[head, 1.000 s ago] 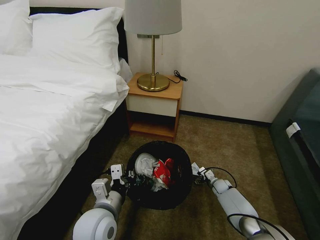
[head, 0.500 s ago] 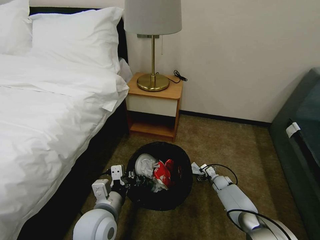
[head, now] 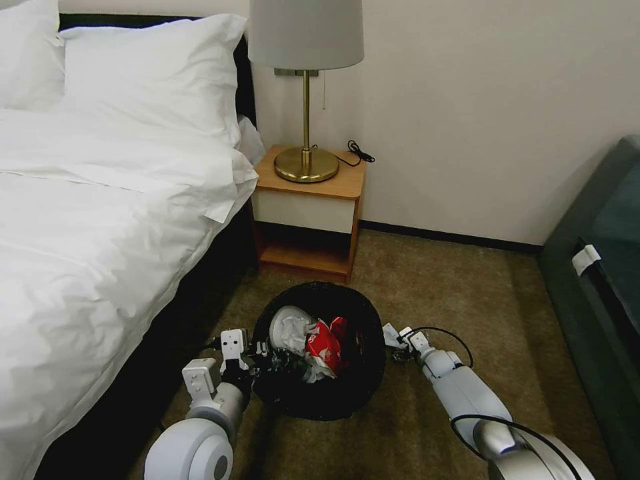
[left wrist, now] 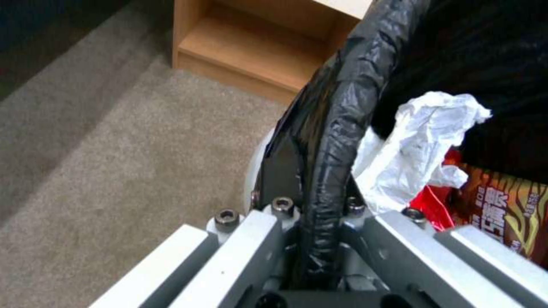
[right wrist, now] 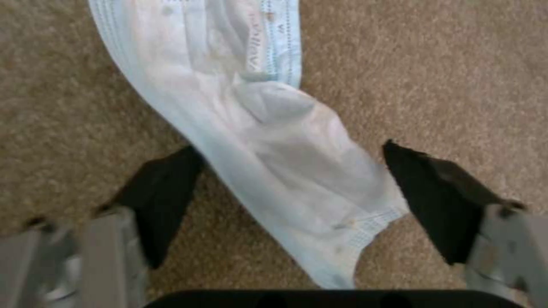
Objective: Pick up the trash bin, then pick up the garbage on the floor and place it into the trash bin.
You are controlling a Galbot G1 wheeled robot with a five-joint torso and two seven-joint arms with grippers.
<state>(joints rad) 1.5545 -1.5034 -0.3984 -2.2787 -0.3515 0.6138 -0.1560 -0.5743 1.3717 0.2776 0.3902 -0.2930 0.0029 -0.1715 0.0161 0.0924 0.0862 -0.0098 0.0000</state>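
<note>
left hand [left wrist: 311,239] clamped on liner-wrapped rim of trash bin [head: 363,383], on carpet [head: 440,280] by nightstand [head: 308,212]. right hand [right wrist: 291,188] open, fingers [right wrist: 434,196] straddling pale disposable face mask on carpet right of bin.

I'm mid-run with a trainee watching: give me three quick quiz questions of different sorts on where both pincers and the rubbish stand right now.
1. True or false: the left pincer is shut on the trash bin's rim.
2. What lies between the open fingers of the right pincer? A) a green bottle B) a pale blue-edged face mask on the carpet C) a slipper
3. Fill in: inside the bin lie white crumpled tissue and a ___ snack packet.

Key: 1 true; 2 B; 3 red.
</note>
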